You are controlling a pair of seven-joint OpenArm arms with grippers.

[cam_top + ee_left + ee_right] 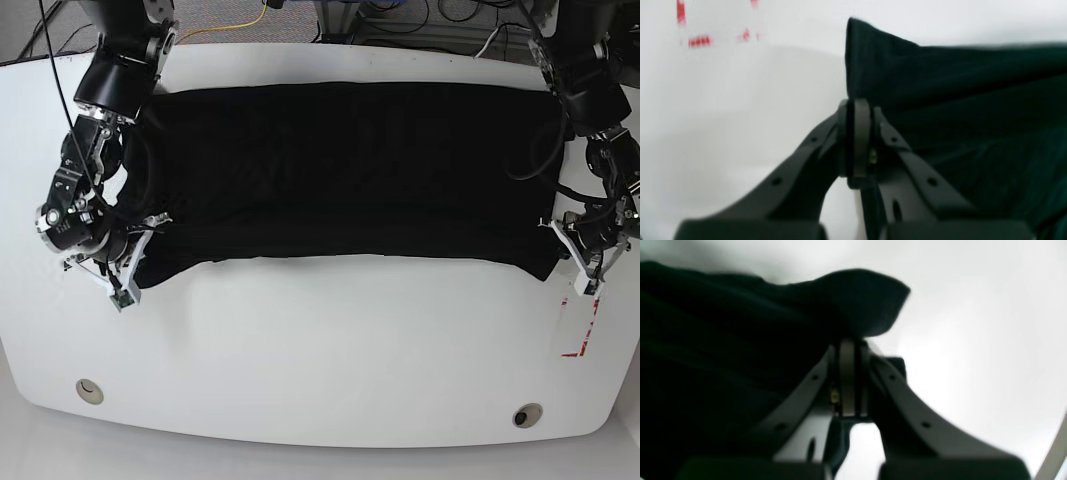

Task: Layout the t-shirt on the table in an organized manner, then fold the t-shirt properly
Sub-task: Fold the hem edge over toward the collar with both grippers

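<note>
The black t-shirt (340, 175) lies spread as a wide band across the upper half of the white tabletop (330, 360), running from about nine o'clock to three o'clock in the base view, its far edge near the tabletop's twelve o'clock rim and its near edge sagging slightly toward the middle. No print shows on the upward side. The left end effector (580, 283), at roughly four o'clock of the cloth in the base view, has its fingers pressed together on the t-shirt's near corner; in the left wrist view (857, 110) the cloth (940, 100) rises as a peak just past the fingertips. The right end effector (122, 290), at about eight o'clock of the cloth, is likewise clamped on the opposite near corner; the right wrist view (848, 350) shows the fabric (740, 340) bunched over the closed fingers. Red tape marks (578, 345) sit just beside the left end effector, toward five o'clock. Two round grommet holes (88, 390) lie near the six o'clock edge, well apart.
</note>
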